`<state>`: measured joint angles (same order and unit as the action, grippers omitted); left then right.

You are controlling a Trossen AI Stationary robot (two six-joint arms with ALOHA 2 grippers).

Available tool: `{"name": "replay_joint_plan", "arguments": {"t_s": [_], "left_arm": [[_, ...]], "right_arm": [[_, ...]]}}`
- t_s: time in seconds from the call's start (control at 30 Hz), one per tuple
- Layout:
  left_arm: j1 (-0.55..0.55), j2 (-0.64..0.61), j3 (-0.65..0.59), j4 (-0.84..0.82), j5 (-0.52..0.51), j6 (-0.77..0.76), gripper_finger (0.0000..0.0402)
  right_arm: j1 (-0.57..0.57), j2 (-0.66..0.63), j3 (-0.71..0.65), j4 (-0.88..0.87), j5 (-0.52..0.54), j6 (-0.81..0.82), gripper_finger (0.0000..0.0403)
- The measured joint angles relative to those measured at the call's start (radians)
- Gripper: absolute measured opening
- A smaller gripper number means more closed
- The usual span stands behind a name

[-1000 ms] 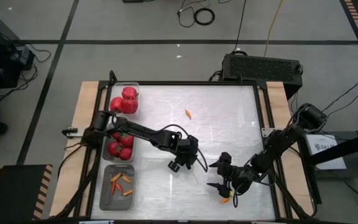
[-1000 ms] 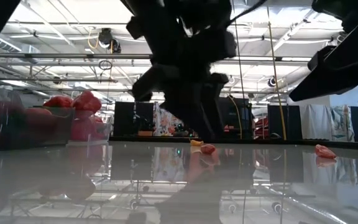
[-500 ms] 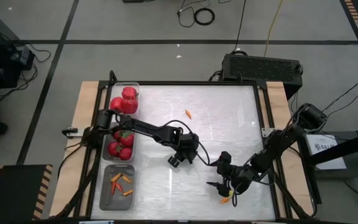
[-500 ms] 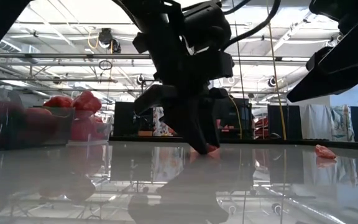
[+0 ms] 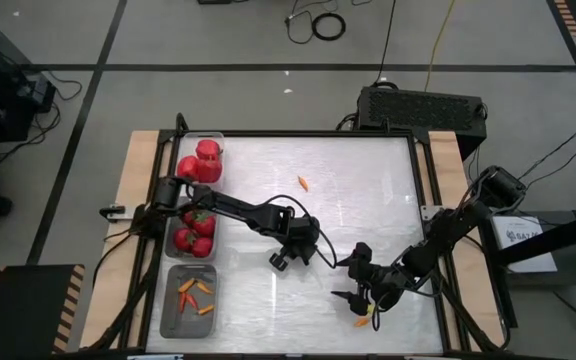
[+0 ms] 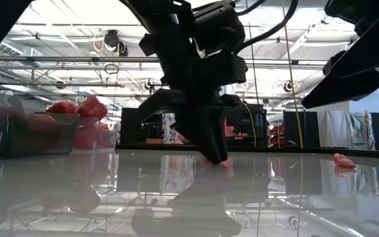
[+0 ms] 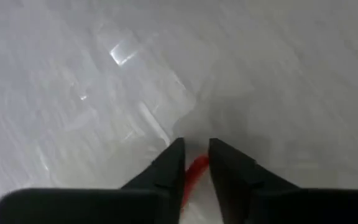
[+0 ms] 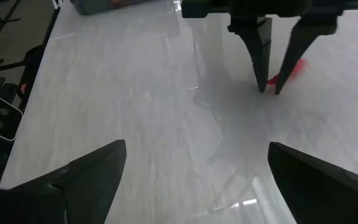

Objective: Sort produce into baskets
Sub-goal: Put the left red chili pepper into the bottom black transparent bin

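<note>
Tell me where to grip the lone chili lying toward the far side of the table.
Take the lone chili across its slender middle, coming straight down from above. It lies flat on the table with nothing close beside it, so set the fingers on its two long sides, crosswise to its slanted length. A side approach would probably just push it along.

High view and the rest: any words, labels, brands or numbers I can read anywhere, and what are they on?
White sheet right of the table: dark print on it, too small to read.
Black box behind the table: no readable marking.
Low view and both wrist views: no text visible.
So nothing here can be quoted.
</note>
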<state>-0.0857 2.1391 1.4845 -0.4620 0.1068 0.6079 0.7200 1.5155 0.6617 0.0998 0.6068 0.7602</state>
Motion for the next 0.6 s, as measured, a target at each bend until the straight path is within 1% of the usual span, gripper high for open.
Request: {"name": "replay_joint_plan", "arguments": {"t_s": [0.13,0.2,0.3,0.4,0.47,0.53,0.6], "left_arm": [[0.0,0.001,0.0,0.001,0.0,0.0,0.0023],[0.0,0.001,0.0,0.003,-0.002,0.0,0.0008],[0.0,0.001,0.001,0.007,-0.008,-0.009,0.0008],[-0.003,-0.008,0.023,-0.002,-0.025,-0.083,0.0005],[-0.009,-0.036,0.042,-0.008,-0.026,-0.136,0.0004],[-0.023,-0.073,0.071,-0.043,-0.023,-0.188,0.0004],[-0.043,-0.114,0.09,-0.12,-0.014,-0.255,0.0003]], "right_arm": [[0.0,0.0,0.0,0.0,0.0,0.013,0.0384],[0.0,0.0,0.0,0.0,0.0,0.018,0.0384],[0.0,0.0,0.0,0.0,0.0,0.03,0.0384],[0.0,0.0,0.0,0.0,0.0,0.04,0.0384],[0.0,0.0,0.0,0.001,0.0,0.04,0.0384],[0.0,0.0,0.0,0.001,0.0,0.04,0.0384],[0.0,0.0,0.0,0.0,0.0,0.04,0.0384]]}}
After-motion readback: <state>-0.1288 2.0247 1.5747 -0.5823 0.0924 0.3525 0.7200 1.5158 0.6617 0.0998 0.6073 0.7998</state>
